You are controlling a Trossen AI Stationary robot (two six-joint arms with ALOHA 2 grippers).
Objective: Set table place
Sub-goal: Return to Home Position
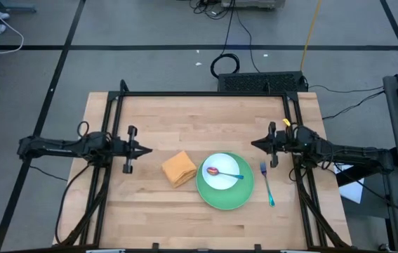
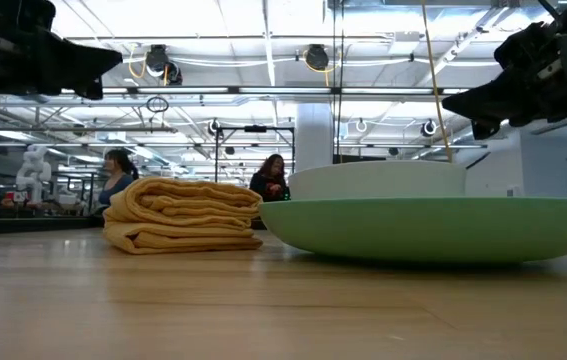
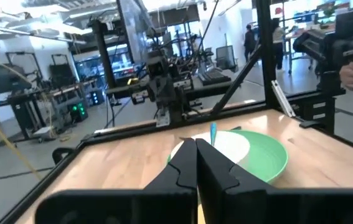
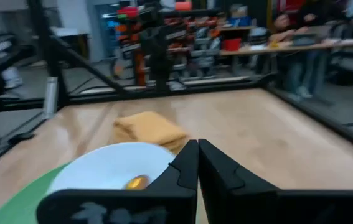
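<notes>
Green plate (image 1: 224,202) between left arm (image 1: 79,146), right arm (image 1: 325,150), apart from both; jaws closed, empty, near table (image 1: 184,119) sides.

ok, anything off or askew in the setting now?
Nothing spilled or damaged. The orange napkin lies skewed to the table edges, close by the green plate's left rim. The white bowl sits off-centre on the plate, toward the far side, spoon inside. The fork slants slightly. Left gripper and right gripper hover clear, fingers shut.
</notes>
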